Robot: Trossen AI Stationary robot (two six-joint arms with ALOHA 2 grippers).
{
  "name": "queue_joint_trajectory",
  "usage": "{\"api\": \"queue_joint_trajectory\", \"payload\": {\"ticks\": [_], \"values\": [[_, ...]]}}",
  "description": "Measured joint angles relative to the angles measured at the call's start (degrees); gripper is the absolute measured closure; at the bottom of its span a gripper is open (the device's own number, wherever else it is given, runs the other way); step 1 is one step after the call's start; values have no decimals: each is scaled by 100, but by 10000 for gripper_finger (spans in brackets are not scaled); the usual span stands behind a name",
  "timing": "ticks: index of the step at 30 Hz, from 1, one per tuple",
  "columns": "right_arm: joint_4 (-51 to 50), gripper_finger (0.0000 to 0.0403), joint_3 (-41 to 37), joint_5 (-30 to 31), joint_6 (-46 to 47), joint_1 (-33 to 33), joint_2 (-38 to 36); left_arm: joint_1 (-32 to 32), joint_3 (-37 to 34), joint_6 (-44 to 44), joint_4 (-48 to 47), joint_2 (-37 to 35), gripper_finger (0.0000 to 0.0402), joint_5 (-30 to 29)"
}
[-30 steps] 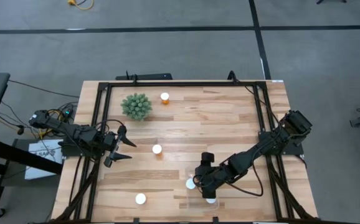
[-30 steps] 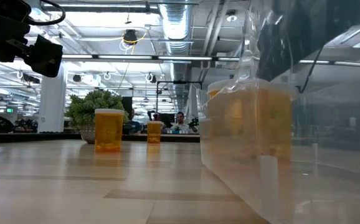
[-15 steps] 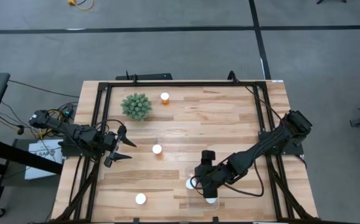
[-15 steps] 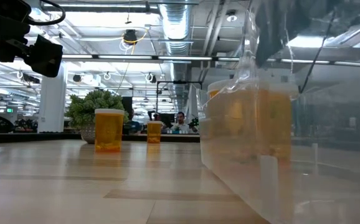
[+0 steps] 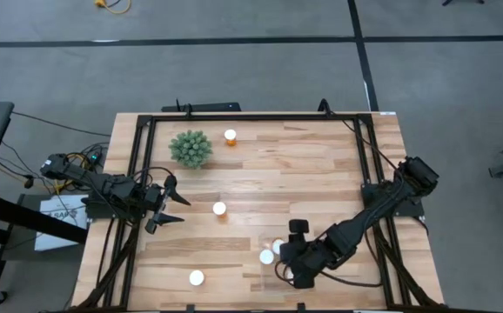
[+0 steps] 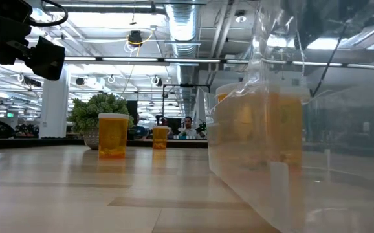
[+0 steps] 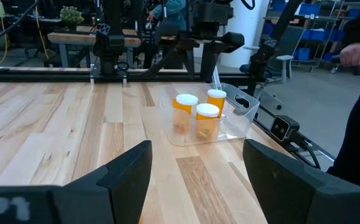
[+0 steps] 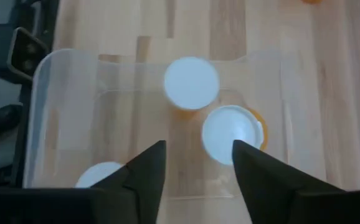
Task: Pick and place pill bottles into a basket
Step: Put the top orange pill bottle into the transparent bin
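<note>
The clear basket stands near the table's near edge; it also shows in the left wrist view and the right wrist view. Three orange pill bottles with white caps stand upright in it. Three more bottles stand on their bases on the table: far, middle and near left. My right gripper hovers open and empty above the basket. My left gripper waits open at the table's left edge.
A spiky green plant stands at the far left beside the far bottle. A black metal frame runs around the table's edges. Bare wood lies between the basket and the far bottles. People show in the room beyond the table.
My right gripper has drawn back toward the table's near edge and slightly right, rising above the basket. A white cap that it covered now shows in the basket. The left arm has kept still.
</note>
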Motion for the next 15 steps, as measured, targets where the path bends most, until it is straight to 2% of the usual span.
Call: {"api": "queue_joint_trajectory", "payload": {"ticks": [8, 15], "values": [[40, 311, 4, 15, -6, 7, 136, 0, 0, -2, 0, 1, 159, 0], [280, 323, -2, -293, -155, -23, 518, 0, 1, -2, 0, 0, 159, 0]]}}
